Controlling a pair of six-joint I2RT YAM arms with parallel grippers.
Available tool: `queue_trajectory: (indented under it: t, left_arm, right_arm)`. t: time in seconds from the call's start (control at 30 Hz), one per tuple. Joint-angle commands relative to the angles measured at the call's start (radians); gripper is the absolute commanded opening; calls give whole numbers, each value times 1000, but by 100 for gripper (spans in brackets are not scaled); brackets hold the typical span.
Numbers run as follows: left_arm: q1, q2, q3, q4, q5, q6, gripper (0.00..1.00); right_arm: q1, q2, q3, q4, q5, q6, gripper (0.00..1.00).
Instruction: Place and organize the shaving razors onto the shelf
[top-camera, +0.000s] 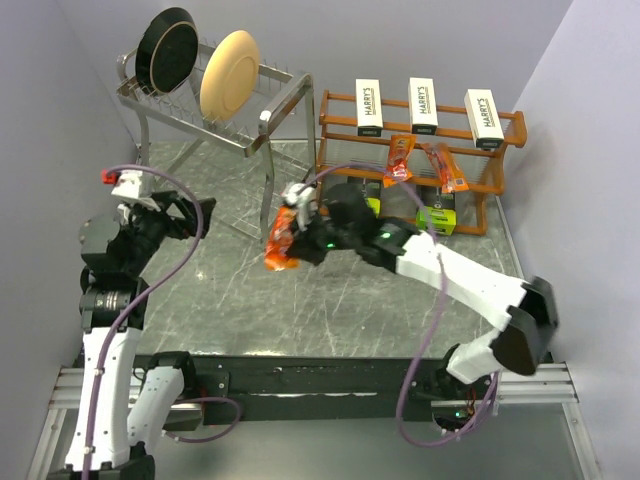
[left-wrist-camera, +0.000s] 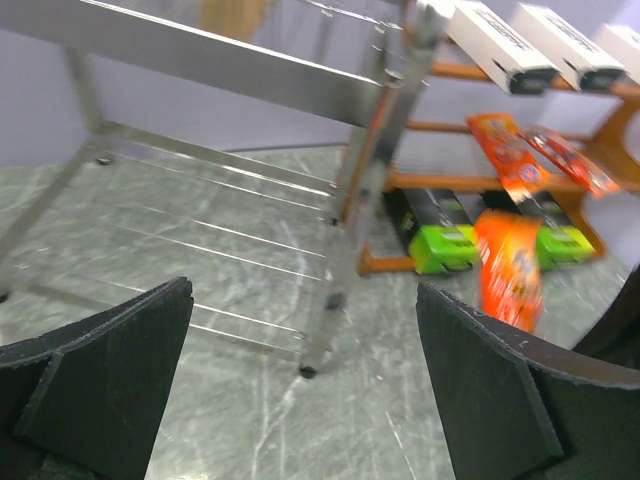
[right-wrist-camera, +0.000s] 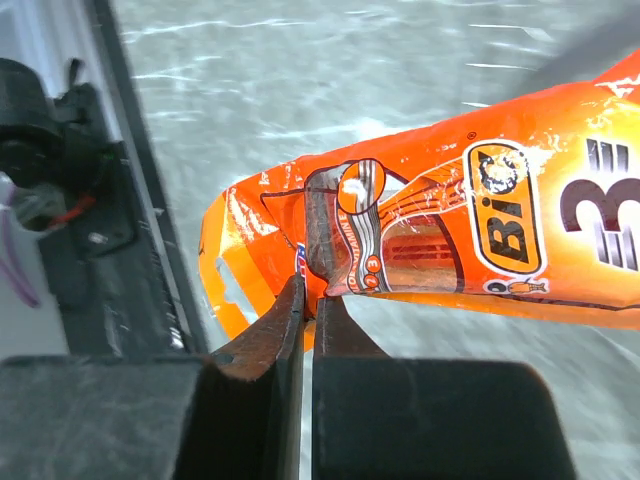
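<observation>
– Right wrist: anything between the jaws of the right gripper?
– Yes. Clamped shut on the crumpled end of an orange razor pack, "BiC" print facing the lens. Runs out ahead of the jaws and off to their right.
– Touching the table?
– No, held clear of it.
– And beyond those jaws, from the top external camera?
– Just past them, bare table; off to the right, the shelf. Carries three white HARRY'S boxes side by side on the top tier, two more orange packs slanted on the middle one, and black-and-lime packs at the bottom.
– And the left gripper?
– Spread wide, gripping nothing. Looks out between its jaws at a leg of the silver rack, with the held pack off to the right of that gap.
– On that rack?
– Holds a black plate and a cream plate, both upright.
</observation>
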Motion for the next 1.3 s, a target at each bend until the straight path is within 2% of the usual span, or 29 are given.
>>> queue_trajectory:
  t: [0.0, 0.03, 0.13, 0.37, 0.5, 0.87, 1.0, 1.27]
  left_arm:
    - [-50, 26, -3, 59, 59, 55, 99]
    - [-52, 36, 2, 47, 62, 63, 100]
    - [-87, 57, 0, 28, 77, 79, 99]
    - [-102, 105, 17, 41, 85, 92, 100]
    - [-104, 114, 22, 36, 85, 99, 99]
    - [-111, 131, 22, 36, 111, 89, 99]
    - [-111, 131, 20, 33, 117, 86, 99]
    - [-111, 119, 9, 28, 123, 80, 99]
  right_arm:
    - [-109, -47, -61, -92, -29, -89, 4]
    - [-181, -38, -55, -91, -29, -86, 5]
    - [-293, 6, -17, -74, -17, -115, 6]
    - [-471, 173, 156, -46, -5, -176, 6]
    - [-508, 272, 244, -58, 6, -206, 6]
    - [-522, 405, 440, -121, -9, -282, 10]
    - [-528, 437, 479, -129, 12, -290, 16]
    - [-562, 477, 523, -126, 41, -298, 19]
